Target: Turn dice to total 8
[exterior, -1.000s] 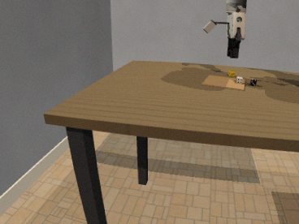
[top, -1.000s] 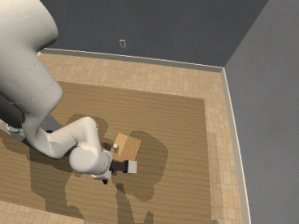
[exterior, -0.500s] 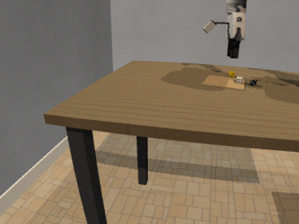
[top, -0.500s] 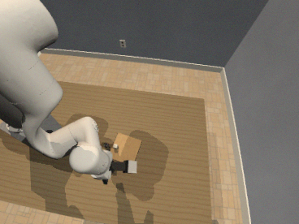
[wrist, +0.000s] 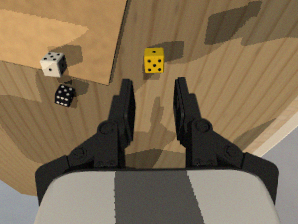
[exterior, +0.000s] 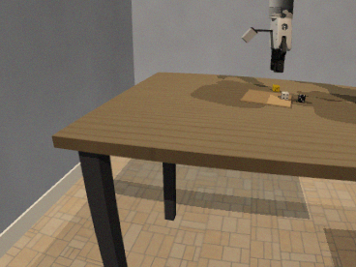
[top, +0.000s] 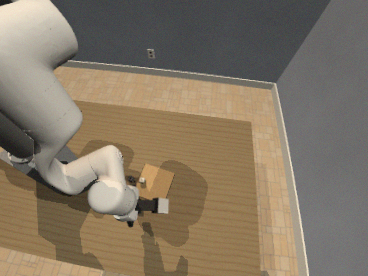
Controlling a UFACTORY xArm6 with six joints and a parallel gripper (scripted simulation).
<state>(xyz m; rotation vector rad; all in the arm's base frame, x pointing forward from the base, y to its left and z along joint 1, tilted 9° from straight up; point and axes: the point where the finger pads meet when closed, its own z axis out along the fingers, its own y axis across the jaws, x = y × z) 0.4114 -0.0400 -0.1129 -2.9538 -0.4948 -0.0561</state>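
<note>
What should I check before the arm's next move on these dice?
1. Fingers hold nothing, partly open: ok.
2. Gripper high above the table: ok.
3. White die fully on the mat: ok, near its corner.
4. Yellow die on the mat: not ok, on bare wood.
5. Black die on the mat: not ok, just off its edge.
6. Top faces add up to 8: not ok, they add up to more.

Three dice, one mat.
</note>
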